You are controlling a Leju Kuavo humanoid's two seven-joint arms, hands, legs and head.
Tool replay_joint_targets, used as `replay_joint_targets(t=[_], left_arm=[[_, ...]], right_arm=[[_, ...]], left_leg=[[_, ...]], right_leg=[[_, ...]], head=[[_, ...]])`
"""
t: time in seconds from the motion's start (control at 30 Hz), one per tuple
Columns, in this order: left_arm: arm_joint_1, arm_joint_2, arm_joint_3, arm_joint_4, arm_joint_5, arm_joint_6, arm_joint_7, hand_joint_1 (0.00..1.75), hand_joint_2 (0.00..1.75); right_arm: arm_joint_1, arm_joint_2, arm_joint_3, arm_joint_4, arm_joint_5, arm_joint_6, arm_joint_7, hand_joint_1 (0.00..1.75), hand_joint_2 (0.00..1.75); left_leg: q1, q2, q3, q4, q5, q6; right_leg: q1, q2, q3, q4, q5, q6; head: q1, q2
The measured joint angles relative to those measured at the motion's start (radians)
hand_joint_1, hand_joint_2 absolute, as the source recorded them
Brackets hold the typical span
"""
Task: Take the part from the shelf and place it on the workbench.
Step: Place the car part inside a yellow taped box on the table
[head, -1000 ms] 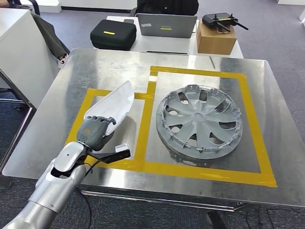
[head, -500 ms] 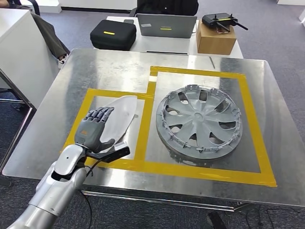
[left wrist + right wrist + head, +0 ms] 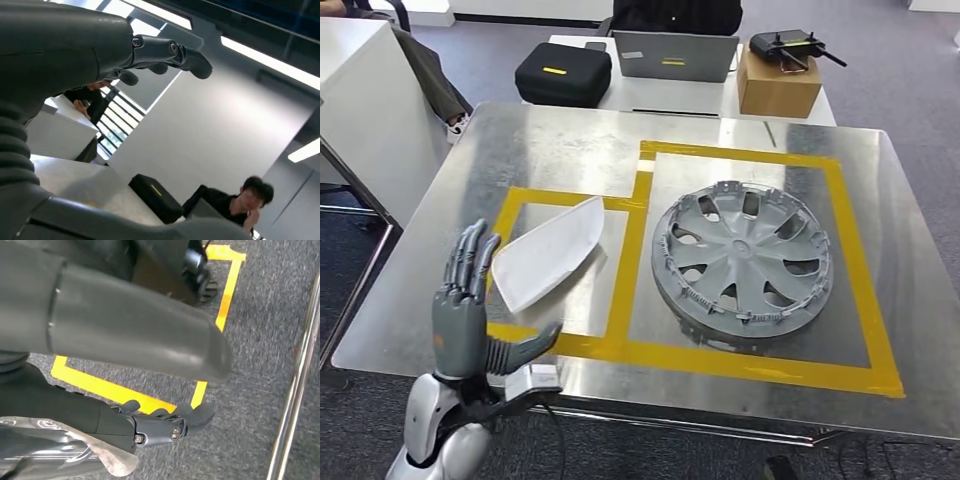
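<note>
Fingers (image 3: 469,262) of the left hand (image 3: 463,315) were spread wide and pointed up, palm raised at the near left edge of the metal surface (image 3: 546,140), holding nothing, thumb stuck out toward the right. The white part (image 3: 546,255) lay flat inside the smaller yellow tape outline (image 3: 622,290), just beyond the fingertips and apart from them. A grey wheel cover (image 3: 743,262) rested in the larger outline beside it. The right hand (image 3: 158,425) hung over grey carpet (image 3: 256,340) with its fingers slightly curled; whether it gripped anything could not be told.
</note>
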Motion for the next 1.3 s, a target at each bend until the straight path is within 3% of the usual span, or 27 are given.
replay_joint_targets(t=[0.07,0.13,0.4,0.57,0.63,0.67,0.7,0.73,0.77,0.8,0.83,0.87,0.9,1.0,1.03,1.07,1.13,1.17,1.2,1.23,1.3], left_arm=[[0.067,-0.002,0.004,-0.063,0.019,0.050,-0.025,0.00,0.00],[0.099,-0.003,0.007,-0.090,0.029,0.069,-0.037,0.00,0.00],[0.100,-0.003,0.007,-0.090,0.029,0.069,-0.037,0.00,0.00],[0.125,-0.006,0.014,-0.111,0.041,0.078,-0.052,0.00,0.00],[0.168,-0.019,0.031,-0.145,0.070,0.087,-0.093,0.00,0.00],[0.201,-0.032,0.048,-0.171,0.098,0.091,-0.132,0.00,0.00],[0.260,-0.069,0.093,-0.218,0.161,0.096,-0.208,0.00,0.00],[0.329,-0.135,0.189,-0.270,0.251,0.098,-0.272,0.00,0.00],[0.402,-0.206,0.311,-0.318,0.350,0.100,-0.321,0.00,0.00],[0.463,-0.275,0.437,-0.352,0.440,0.101,-0.350,0.00,0.00],[0.491,-0.321,0.542,-0.359,0.497,0.101,-0.340,0.00,0.00],[0.492,-0.335,0.595,-0.341,0.519,0.101,-0.327,0.00,0.00],[0.487,-0.343,0.625,-0.318,0.530,0.101,-0.322,0.00,0.00],[0.457,-0.352,0.694,-0.195,0.599,0.100,-0.320,0.00,0.00],[0.441,-0.355,0.717,-0.137,0.642,0.100,-0.327,0.00,0.00],[0.425,-0.358,0.739,-0.072,0.687,0.100,-0.344,0.00,0.00],[0.395,-0.363,0.773,0.059,0.759,0.100,-0.372,0.00,0.00],[0.380,-0.365,0.784,0.128,0.793,0.100,-0.370,0.00,0.00],[0.364,-0.366,0.792,0.200,0.827,0.099,-0.350,0.00,0.44],[0.346,-0.367,0.796,0.280,0.858,0.091,-0.322,0.00,0.87],[0.314,-0.365,0.810,0.458,0.899,0.035,-0.266,0.00,1.75]], right_arm=[[0.009,0.000,-0.010,0.000,-0.007,-0.003,-0.003,0.00,0.00],[0.014,0.000,-0.015,0.000,-0.010,-0.005,-0.003,0.00,0.00],[0.014,0.000,-0.015,0.000,-0.010,-0.005,-0.003,0.00,0.00],[0.017,0.000,-0.019,0.000,-0.013,-0.006,-0.004,0.00,0.00],[0.023,0.000,-0.025,0.000,-0.017,-0.007,-0.006,0.00,0.00],[0.026,0.000,-0.029,0.000,-0.019,-0.009,-0.008,0.00,0.00],[0.029,0.002,-0.038,0.001,-0.023,-0.012,-0.011,0.00,0.00],[0.030,0.003,-0.051,0.002,-0.025,-0.016,-0.012,0.00,0.00],[0.030,0.005,-0.066,0.003,-0.026,-0.022,-0.013,0.00,0.00],[0.028,0.006,-0.080,0.004,-0.026,-0.026,-0.013,0.00,0.00],[0.025,0.008,-0.089,0.004,-0.023,-0.030,-0.012,0.00,0.00],[0.023,0.009,-0.093,0.004,-0.022,-0.032,-0.013,0.00,0.00],[0.020,0.010,-0.096,0.004,-0.020,-0.033,-0.014,0.00,0.00],[0.016,0.011,-0.098,0.004,-0.015,-0.035,-0.014,0.00,0.00],[0.016,0.011,-0.100,0.004,-0.014,-0.035,-0.014,0.00,0.00],[0.016,0.011,-0.101,0.004,-0.012,-0.036,-0.014,0.00,0.00],[0.016,0.011,-0.103,0.004,-0.009,-0.037,-0.013,0.00,0.00],[0.016,0.011,-0.104,0.005,-0.007,-0.038,-0.013,0.00,0.00],[0.016,0.011,-0.105,0.005,-0.006,-0.038,-0.012,0.00,0.44],[0.016,0.011,-0.107,0.004,-0.005,-0.039,-0.012,0.00,0.87],[0.015,0.010,-0.111,0.004,-0.023,-0.038,0.005,0.00,1.75]], left_leg=[[0.000,-0.005,-0.005,-0.002,0.004,0.001],[0.000,-0.008,-0.007,-0.001,0.004,0.001],[0.000,-0.008,-0.007,-0.001,0.004,0.001],[0.000,-0.010,-0.008,-0.001,0.004,0.000],[0.002,-0.014,-0.010,0.002,0.005,-0.004],[0.005,-0.018,-0.011,0.005,0.004,-0.009],[0.008,-0.025,-0.021,0.023,0.000,-0.023],[0.011,-0.030,-0.043,0.071,-0.032,-0.039],[0.012,-0.035,-0.075,0.163,-0.085,-0.052],[0.006,-0.039,-0.065,0.192,-0.114,-0.051],[-0.003,-0.037,-0.035,0.184,-0.141,-0.035],[-0.015,-0.034,0.008,0.144,-0.137,-0.016],[-0.027,-0.031,0.060,0.060,-0.111,0.000],[-0.034,-0.028,0.062,0.023,-0.080,0.005],[-0.031,-0.027,0.054,0.014,-0.065,0.008],[-0.028,-0.027,0.043,0.006,-0.049,0.011],[-0.025,-0.027,0.014,0.002,-0.024,0.014],[-0.025,-0.026,-0.002,0.003,-0.013,0.014],[-0.025,-0.026,-0.017,0.004,-0.001,0.012],[-0.024,-0.026,-0.034,0.005,0.009,0.009],[-0.020,-0.025,-0.064,0.012,0.027,0.001]], right_leg=[[-0.002,0.029,-0.056,0.122,-0.061,0.004],[-0.004,0.033,-0.086,0.187,-0.087,0.008],[-0.004,0.033,-0.087,0.188,-0.087,0.008],[-0.005,0.033,-0.103,0.221,-0.095,0.010],[-0.009,0.033,-0.105,0.221,-0.078,0.015],[-0.014,0.033,-0.094,0.196,-0.055,0.020],[-0.020,0.037,-0.065,0.136,-0.024,0.020],[-0.020,0.038,-0.047,0.083,0.005,0.004],[-0.016,0.037,-0.038,0.031,0.039,-0.016],[-0.004,0.035,-0.045,0.001,0.065,-0.038],[0.010,0.027,-0.070,0.004,0.087,-0.056],[0.019,0.022,-0.086,0.004,0.104,-0.057],[0.021,0.020,-0.095,0.002,0.116,-0.055],[0.014,0.016,-0.100,-0.003,0.131,-0.038],[0.014,0.020,-0.106,0.007,0.113,-0.033],[0.014,0.024,-0.117,0.033,0.076,-0.028],[0.011,0.032,-0.141,0.132,-0.025,-0.021],[0.010,0.032,-0.147,0.186,-0.057,-0.017],[0.009,0.032,-0.144,0.224,-0.065,-0.014],[0.008,0.032,-0.129,0.237,-0.046,-0.010],[0.006,0.032,-0.057,0.173,0.021,-0.003]], head=[[0.004,0.000],[0.005,0.000],[0.005,0.000],[0.004,0.000],[0.004,0.000],[0.004,0.000],[0.007,0.000],[0.004,0.000],[0.000,0.000],[-0.004,0.000],[-0.011,0.000],[-0.012,0.000],[-0.012,0.000],[-0.013,0.000],[-0.013,0.000],[-0.011,0.000],[-0.005,0.000],[-0.003,0.000],[-0.003,0.000],[-0.002,0.000],[-0.001,0.000]])
